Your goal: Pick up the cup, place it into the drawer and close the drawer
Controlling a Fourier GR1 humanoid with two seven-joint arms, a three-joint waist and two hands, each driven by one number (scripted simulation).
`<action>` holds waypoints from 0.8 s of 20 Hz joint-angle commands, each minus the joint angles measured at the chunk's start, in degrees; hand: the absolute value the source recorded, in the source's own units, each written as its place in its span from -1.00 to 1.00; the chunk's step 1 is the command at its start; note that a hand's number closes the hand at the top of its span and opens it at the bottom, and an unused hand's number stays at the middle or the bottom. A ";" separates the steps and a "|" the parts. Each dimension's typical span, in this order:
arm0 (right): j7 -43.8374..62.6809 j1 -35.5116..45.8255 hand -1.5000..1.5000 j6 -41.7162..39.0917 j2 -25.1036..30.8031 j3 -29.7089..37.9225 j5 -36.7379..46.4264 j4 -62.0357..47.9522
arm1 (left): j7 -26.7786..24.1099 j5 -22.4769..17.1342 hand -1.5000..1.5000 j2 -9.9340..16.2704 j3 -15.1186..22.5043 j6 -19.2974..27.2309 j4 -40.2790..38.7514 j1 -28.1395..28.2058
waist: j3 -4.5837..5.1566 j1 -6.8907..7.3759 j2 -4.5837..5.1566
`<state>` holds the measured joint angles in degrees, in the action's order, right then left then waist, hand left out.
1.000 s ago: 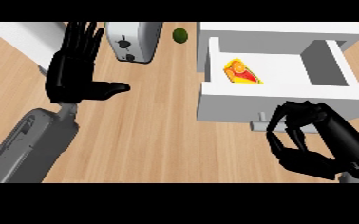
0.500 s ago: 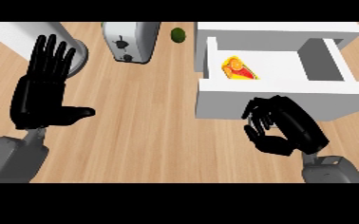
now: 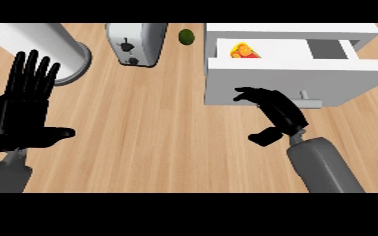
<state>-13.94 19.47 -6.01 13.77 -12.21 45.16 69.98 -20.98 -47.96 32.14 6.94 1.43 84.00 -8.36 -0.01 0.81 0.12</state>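
The cup point(image 3: 246, 50), a red and yellow thing, lies inside the open drawer point(image 3: 280, 82), in its far left corner. The drawer is a white box pulled out over the wooden bench point(image 3: 155, 125), and its front panel faces the robot, with a small grey handle point(image 3: 310, 102) sticking out low on that panel.

The right robot hand point(image 3: 272, 111) is over the bench just in front of the drawer front, left of the handle. Its fingers are curled, the thumb hangs lower toward the robot, and nothing sits between them (whether the fingertips touch the panel is hard to tell from this angle). The grey forearm point(image 3: 321, 166) runs from the lower right edge.

The left robot hand point(image 3: 28, 111) rests at the left edge, open, fingers straight and pointing away, thumb out to the right, holding nothing.

At the far side of the bench stands a toaster point(image 3: 136, 42), with a small green fruit point(image 3: 187, 36) just to its right, between toaster and drawer. A pale cylinder point(image 3: 46, 50) stands at the far left, just behind the left hand's fingertips.
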 commanded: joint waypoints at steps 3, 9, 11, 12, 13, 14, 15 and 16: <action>-1.18 9.95 -1.00 5.05 -5.62 1.32 4.22 -17.97 | 0.56 1.58 -1.00 -0.86 -2.48 -2.34 3.34 4.77 | -0.02 0.37 0.02; -10.91 21.23 -1.00 4.82 -3.04 9.48 0.09 -35.06 | 1.67 1.61 -1.00 -0.54 -6.00 -7.55 -1.87 2.03 | -0.03 0.40 0.27; -13.92 23.31 -1.00 6.16 -2.45 10.72 0.17 -41.84 | 0.43 1.39 -1.00 -0.95 -5.46 -8.88 1.78 6.93 | -0.07 1.51 0.48; -13.57 26.30 -1.00 6.02 -2.53 11.77 -0.07 -44.29 | 2.66 0.44 -1.00 -0.20 -6.28 -7.79 3.78 6.18 | -0.09 1.60 0.48; -13.14 28.37 -1.00 5.79 -1.55 12.53 0.11 -46.89 | 0.52 2.28 -1.00 -2.77 -4.55 -7.00 2.36 4.54 | -0.10 1.89 0.78; -18.23 27.16 -1.00 5.84 0.99 13.32 -0.62 -47.20 | -0.74 3.82 -1.00 -3.49 -4.51 -7.96 -1.84 3.27 | -0.07 1.04 0.72; -14.15 31.20 -1.00 3.87 0.52 13.39 -0.15 -48.85 | 2.68 -0.01 -1.00 -1.05 -6.51 -9.04 1.21 4.56 | -0.09 2.07 0.78; -17.49 30.89 -1.00 3.89 2.89 14.58 -0.92 -50.47 | 2.73 0.95 -1.00 -1.45 -5.83 -8.31 0.44 2.56 | -0.13 2.28 1.13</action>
<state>-30.75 45.11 -2.00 13.30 -0.80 44.62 28.35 -19.37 -46.65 30.66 1.56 -6.22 84.80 -4.51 0.19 2.24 -0.11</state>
